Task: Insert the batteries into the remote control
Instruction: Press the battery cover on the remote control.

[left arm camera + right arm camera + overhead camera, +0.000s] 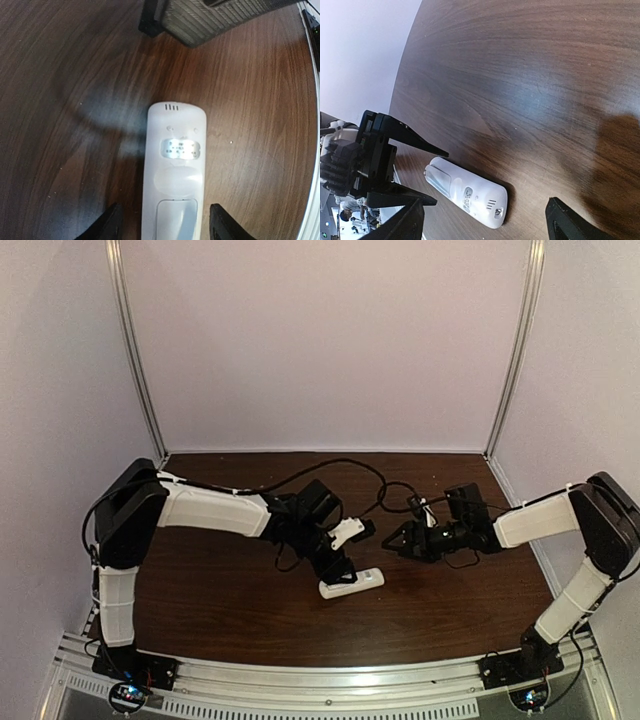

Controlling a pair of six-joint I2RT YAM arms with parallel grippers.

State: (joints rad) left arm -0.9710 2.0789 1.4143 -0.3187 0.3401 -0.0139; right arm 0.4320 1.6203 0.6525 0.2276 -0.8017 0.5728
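Ribbed metal rail (330,695) edges the dark wood-grain table (220,610). Left gripper (338,568) stands released, black wedge jaws astride the smooth white oblong remote control (352,583), just six o'clock of centre. At its two o'clock, right gripper (397,540) gapes unclenched.
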